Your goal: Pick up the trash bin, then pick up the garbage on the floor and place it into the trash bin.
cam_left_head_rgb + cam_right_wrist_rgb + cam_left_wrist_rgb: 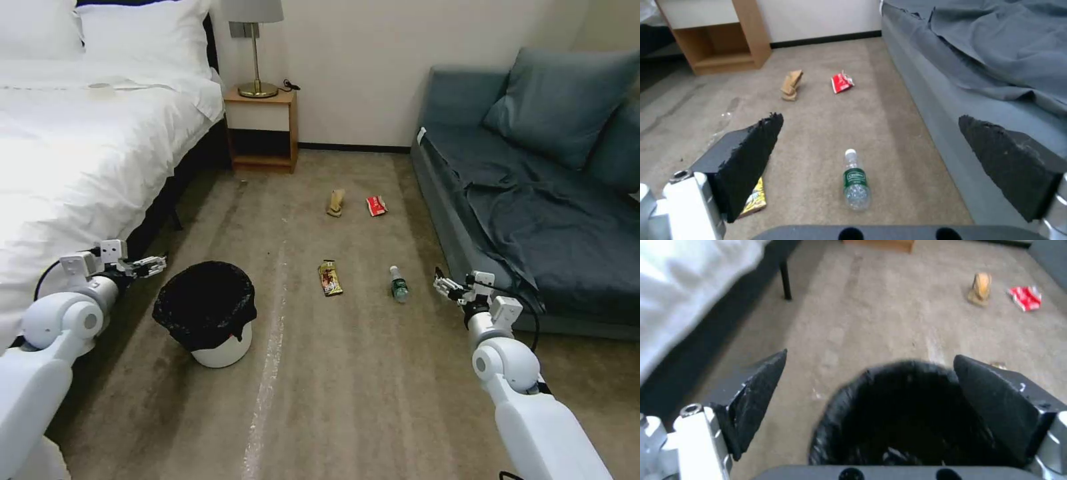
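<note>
Left gripper (155,266) held above the floor beside the bed (80,147), just left of the trash bin (207,313); its fingers (758,396) stand wide apart, holding nothing, and in the left wrist view the bin's black liner sits below and between them, not touched; right gripper (443,285) held above the floor near the sofa (533,200), fingers (751,160) likewise spread wide and empty; the clear bottle with green label (399,284) lies on its side on the carpet (320,400) just left of that gripper, apart from it; snack wrapper (329,278) lies flat between bin and bottle; farther off, the crumpled tan paper bag (335,203) and red-and-white packet (377,205) lie near each other; bin stands upright on the carpet; wooden nightstand (261,130) with a brass lamp (255,47) stands against the far wall between bed and sofa.
</note>
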### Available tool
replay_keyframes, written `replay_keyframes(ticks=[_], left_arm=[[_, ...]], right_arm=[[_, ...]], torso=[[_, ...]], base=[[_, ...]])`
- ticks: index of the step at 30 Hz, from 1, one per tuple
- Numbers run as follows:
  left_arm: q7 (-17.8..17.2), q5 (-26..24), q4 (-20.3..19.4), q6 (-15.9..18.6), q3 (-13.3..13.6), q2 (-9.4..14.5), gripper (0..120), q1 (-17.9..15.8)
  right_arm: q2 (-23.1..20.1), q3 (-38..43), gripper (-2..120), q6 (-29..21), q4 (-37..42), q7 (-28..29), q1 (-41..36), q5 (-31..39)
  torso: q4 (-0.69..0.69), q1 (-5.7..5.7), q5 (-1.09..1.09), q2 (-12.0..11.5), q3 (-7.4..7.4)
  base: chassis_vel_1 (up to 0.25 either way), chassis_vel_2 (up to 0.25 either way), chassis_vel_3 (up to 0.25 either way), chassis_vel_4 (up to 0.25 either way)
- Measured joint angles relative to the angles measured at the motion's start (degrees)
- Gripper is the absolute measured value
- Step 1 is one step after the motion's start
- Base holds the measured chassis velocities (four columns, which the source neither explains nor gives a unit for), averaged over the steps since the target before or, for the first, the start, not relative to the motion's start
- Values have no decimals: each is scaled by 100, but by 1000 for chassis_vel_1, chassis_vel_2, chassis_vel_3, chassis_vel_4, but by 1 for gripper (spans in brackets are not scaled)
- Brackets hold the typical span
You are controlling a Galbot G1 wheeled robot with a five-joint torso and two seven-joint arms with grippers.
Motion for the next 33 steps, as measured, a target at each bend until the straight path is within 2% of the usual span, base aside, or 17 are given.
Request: replay_keyframes(ticks=[1,3,7,9,10,12,13,15,19,26,33], left_arm=[[0,0,0,0,0,0,100,0],[1,85,245,14,218,-134,100,-229],[1,96,500,23,359,-284,100,-487],[82,185,992,-18,587,-485,100,-886],[82,185,992,-18,587,-485,100,-886],[174,274,1319,-73,705,-584,100,-1109],[174,274,1319,-73,705,-584,100,-1109],[192,326,1586,-77,761,-658,100,-1227],[189,460,1719,-36,780,-650,100,-1210],[231,725,1946,266,760,-529,100,-986],[240,720,2258,368,737,-691,100,-1108]], right_arm=[[0,0,100,0,0,0,0,0],[-92,-27,100,-28,0,16,61,52],[-149,-29,100,-32,-12,14,83,72],[-141,-18,100,11,-130,-25,104,68],[-141,-18,100,11,-130,-25,104,68],[-72,-9,100,62,-200,-61,104,35],[-72,-9,100,62,-200,-61,104,35],[51,-10,100,103,-264,-96,70,-29],[121,-23,100,143,-300,-118,41,-113],[212,-47,100,150,-280,-121,47,-140],[259,-151,100,169,-253,-131,38,-167]], torso=[[0,0,0,0,0],[2,0,2,0,0],[2,0,-1,0,0],[-1,1,1,0,1],[-1,1,1,0,1],[0,0,2,0,0],[0,0,2,0,0],[2,0,1,0,0],[1,0,1,0,1],[4,0,0,0,0],[0,0,2,0,0]], base=[[0,0,0,0],[0,0,0,0],[0,0,0,0],[0,0,0,0],[0,0,0,0],[0,0,0,0],[0,0,0,0],[0,0,0,0],[0,0,0,0],[0,0,0,0],[0,0,0,0]])
